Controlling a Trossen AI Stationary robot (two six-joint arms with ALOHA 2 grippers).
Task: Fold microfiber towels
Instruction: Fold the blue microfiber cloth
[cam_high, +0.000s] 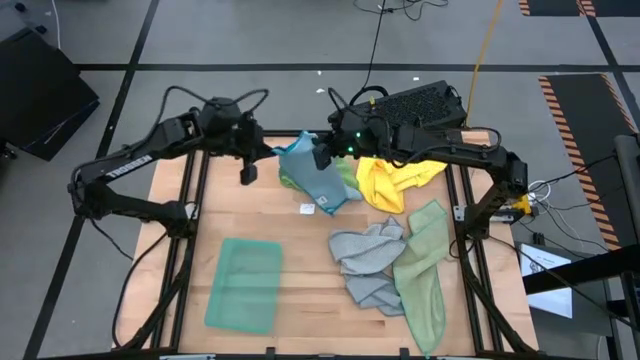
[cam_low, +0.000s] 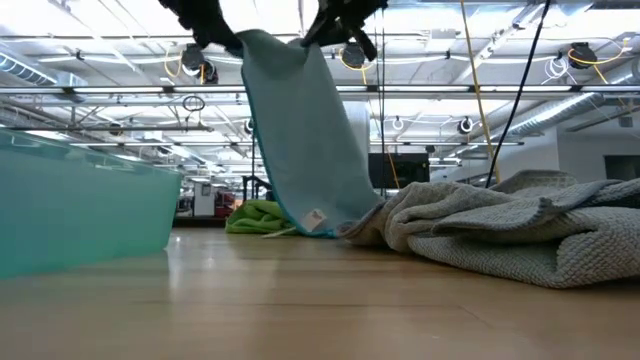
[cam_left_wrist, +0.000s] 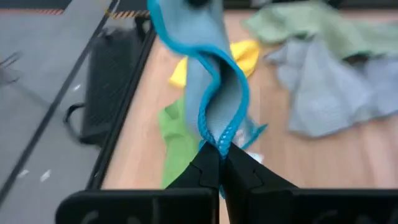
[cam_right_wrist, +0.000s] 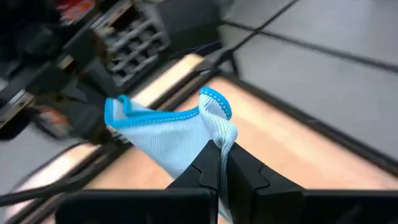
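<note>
On table (cam_high: 300, 290): five microfiber towels (cam_high: 315, 180); one light blue, aloft.

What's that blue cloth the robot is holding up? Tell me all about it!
The light blue towel is a thin, soft-looking cloth with a brighter blue stitched edge and a small white tag near its bottom. It hangs in the air over the far side of the wooden table, stretched between both arms: the left gripper pinches one top corner and the right gripper pinches the other, both shut on it. Its lower end droops to the pile, by the bright green towel and the grey towel.
</note>
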